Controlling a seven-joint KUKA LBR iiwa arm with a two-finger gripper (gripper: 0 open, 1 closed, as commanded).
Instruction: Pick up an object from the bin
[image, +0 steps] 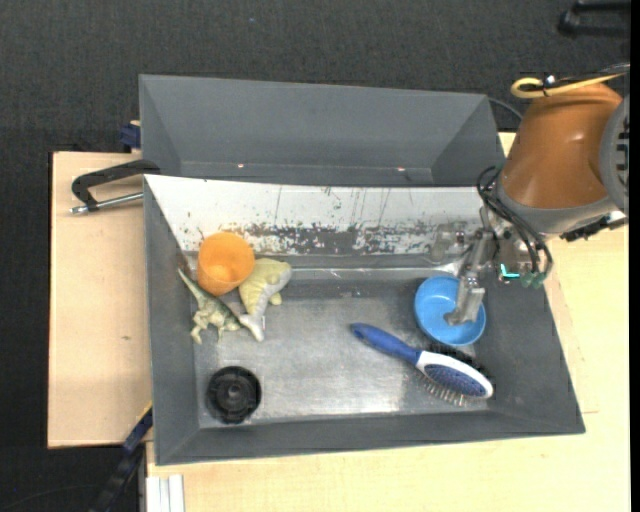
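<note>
Your gripper (466, 312) is down at the small blue bowl (438, 305), which sits on the right side of the bin (330, 375), close to the far wall. The gripper's tip lies over the bowl's right part, inside its rim as seen from above. You cannot tell from here whether the gripper is released or clenched, nor whether it has the bowl's wall in its grasp. Above it, the wrist with its orange cover (560, 145) hangs over the bin's right far corner, cables looped beneath it.

Just near of the bowl lies a brush (425, 362) with a blue handle and a white oval head. It lies slantwise, its head towards the right and its handle end pointing left and away. It is close to the bowl, but you cannot tell whether they touch.

The other things are well apart, on the left. An orange ball-like object lies against the far wall, touching a pale dinosaur toy (248, 298) beside it. A black round cap (232, 392) rests in the near left corner.

The bin's floor is bare grey metal, dull and scuffed. Its far wall is speckled with dark marks and catches light in thin streaks. Around the bin, the room's floor (300, 40) is a dark, finely textured covering.
</note>
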